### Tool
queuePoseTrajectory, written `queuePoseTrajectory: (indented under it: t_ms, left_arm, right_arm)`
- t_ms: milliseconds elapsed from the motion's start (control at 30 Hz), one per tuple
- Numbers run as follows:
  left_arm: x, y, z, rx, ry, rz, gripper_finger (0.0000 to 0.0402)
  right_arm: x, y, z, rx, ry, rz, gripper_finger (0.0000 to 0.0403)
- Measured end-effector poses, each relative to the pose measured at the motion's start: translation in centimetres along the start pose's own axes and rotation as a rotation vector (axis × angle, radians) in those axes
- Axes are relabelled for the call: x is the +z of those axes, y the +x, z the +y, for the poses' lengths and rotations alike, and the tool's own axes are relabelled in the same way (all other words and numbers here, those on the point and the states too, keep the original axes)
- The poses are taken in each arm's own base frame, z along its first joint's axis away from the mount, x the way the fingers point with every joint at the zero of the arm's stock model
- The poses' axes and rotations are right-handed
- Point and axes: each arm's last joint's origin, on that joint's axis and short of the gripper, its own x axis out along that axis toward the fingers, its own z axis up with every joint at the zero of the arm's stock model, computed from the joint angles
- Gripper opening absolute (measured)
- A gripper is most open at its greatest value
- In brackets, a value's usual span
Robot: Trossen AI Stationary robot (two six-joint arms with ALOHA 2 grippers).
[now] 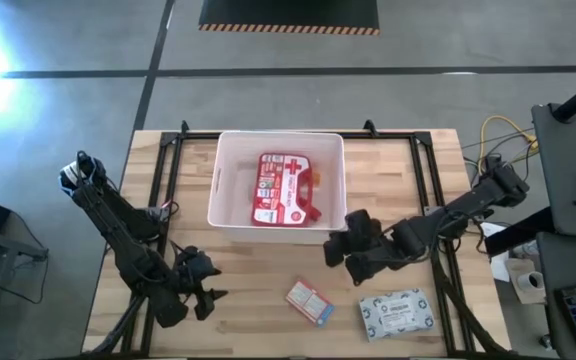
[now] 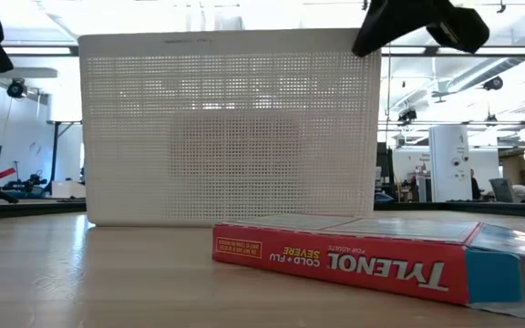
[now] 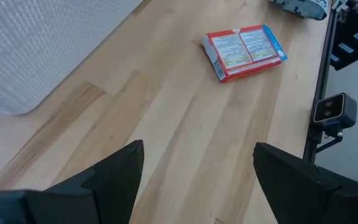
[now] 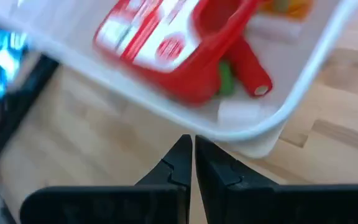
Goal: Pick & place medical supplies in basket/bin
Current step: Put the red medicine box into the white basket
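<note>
The white basket (image 1: 230, 160) stands at the table's far middle and holds the red first-aid case (image 1: 283, 188); the right wrist view also shows a red tube (image 4: 252, 67) and something green (image 4: 226, 77) in it. A red-white box (image 1: 310, 302) lies flat on the table near the front; it shows as well in the low view (image 2: 354, 258) and the left wrist view (image 3: 244, 51). A pale patterned soft pack (image 1: 396, 312) lies to its right. My right gripper (image 4: 193, 167) is shut and empty, just off the basket's near right corner. My left gripper (image 3: 197, 180) stands open and empty at the near left.
Bare wood lies between the basket and the table's near edge. Black rails (image 1: 438, 200) run along the table's sides. A small camera (image 3: 333, 112) is mounted at the table edge near the box.
</note>
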Motion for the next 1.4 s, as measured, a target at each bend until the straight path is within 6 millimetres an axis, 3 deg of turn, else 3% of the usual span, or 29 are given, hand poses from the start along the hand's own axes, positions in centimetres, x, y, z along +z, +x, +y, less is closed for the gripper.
queuePoseTrajectory:
  t_ms: [133,233,333,500,600,767,967,1167,1400]
  left_arm:
    - [0.0,0.0,-0.1,-0.009,0.003,0.003,0.0281]
    - [-0.2,0.0,-0.6,-0.059,0.059,0.024,0.0281]
    - [-0.4,0.0,-1.7,-0.147,0.128,0.009,0.0281]
    - [-1.7,1.3,-3.1,-0.238,0.306,0.097,0.0277]
    - [-2.6,2.8,-3.3,-0.223,0.339,0.170,0.0249]
    - [-3.8,4.9,-4.8,-0.291,0.305,0.166,0.0168]
    - [-4.8,7.5,-7.0,-0.424,0.167,0.094,0.0103]
    - [-5.3,10.6,-7.9,-0.386,0.012,0.016,0.0012]
    - [-3.1,15.2,-9.4,-0.313,-0.085,-0.026,0.0001]
  right_arm:
    - [-0.6,-1.6,0.7,0.090,-0.207,0.242,0.0013]
    - [-2.3,-2.4,0.9,0.169,-0.351,0.499,0.0013]
    - [-4.4,-2.7,0.9,0.181,-0.383,0.632,0.0013]
    - [-7.7,-0.2,0.6,0.073,-0.406,0.704,0.0044]
    - [-9.3,2.0,1.2,0.078,-0.373,0.703,0.0089]
    - [-11.8,3.9,2.4,0.138,-0.427,0.754,0.0163]
    - [-11.6,4.7,3.1,0.189,-0.509,0.753,0.0216]
    - [-10.5,5.6,2.7,0.183,-0.608,0.710,0.0173]
    - [-10.1,7.6,0.9,0.086,-0.583,0.679,0.0117]
